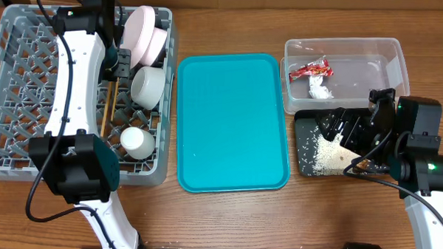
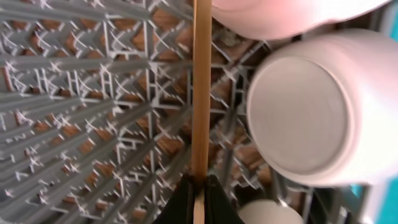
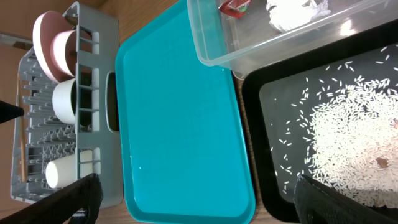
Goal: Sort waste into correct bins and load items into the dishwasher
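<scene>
Now, overhead: left claw (image 1: 117,70) over the grey dish rack (image 1: 16,73), chopstick (image 1: 110,106) running down between the pegs; wrapper (image 1: 312,69) and paper wad (image 1: 320,90) in the clear tub (image 1: 390,53). Left wrist: claw clenched on the chopstick's near end. Right wrist: right claw (image 3: 198,183) spread wide, empty, over rice (image 3: 354,137) in the black tray (image 3: 255,93). Step, by my reading: racking the chopstick. Next: release, lift clear.
</scene>
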You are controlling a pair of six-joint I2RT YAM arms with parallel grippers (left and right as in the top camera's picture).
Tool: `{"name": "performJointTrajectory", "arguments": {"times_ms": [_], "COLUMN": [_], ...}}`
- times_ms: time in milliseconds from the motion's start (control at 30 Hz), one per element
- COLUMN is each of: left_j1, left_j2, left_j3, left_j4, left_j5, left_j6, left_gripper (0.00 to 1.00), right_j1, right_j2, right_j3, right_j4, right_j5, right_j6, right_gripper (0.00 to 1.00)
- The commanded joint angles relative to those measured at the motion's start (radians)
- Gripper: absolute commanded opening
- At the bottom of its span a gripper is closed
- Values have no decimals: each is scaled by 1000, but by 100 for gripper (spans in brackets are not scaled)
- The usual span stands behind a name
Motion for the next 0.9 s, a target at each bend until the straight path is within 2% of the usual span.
{"name": "performJointTrajectory", "arguments": {"times_ms": [0,33,100,200,233,467,667,867], "left_j1": [11,11,11,11,11,11,10,-3], "left_j2": [0,0,0,0,0,-1,-37,-191], "left_j3": [-27,-32,-37,-39,-39,-21,111,272], "left_j4": [25,29,29,32,33,10,-79,-156], "left_j5": [-29,-28,-26,-25,-25,-18,133,262], "left_j6": [46,46,45,10,-5,-123,-127,-127], "left_gripper": [7,14,38,56,58,59,52,53], "right_j1": [-5,-5,-5,-5,-5,-5,-5,-5], "right_j2": [-8,-8,-8,-8,-8,-7,-7,-7], "right_j3": [19,19,19,19,19,19,19,19], "right_j4": [5,5,5,5,5,5,5,5], "right_j5": [8,8,8,8,8,8,8,8], "right_j6": [-4,-4,-4,-4,-4,-4,-4,-4], "right_gripper": [100,100,100,100,100,100,100,100]}}
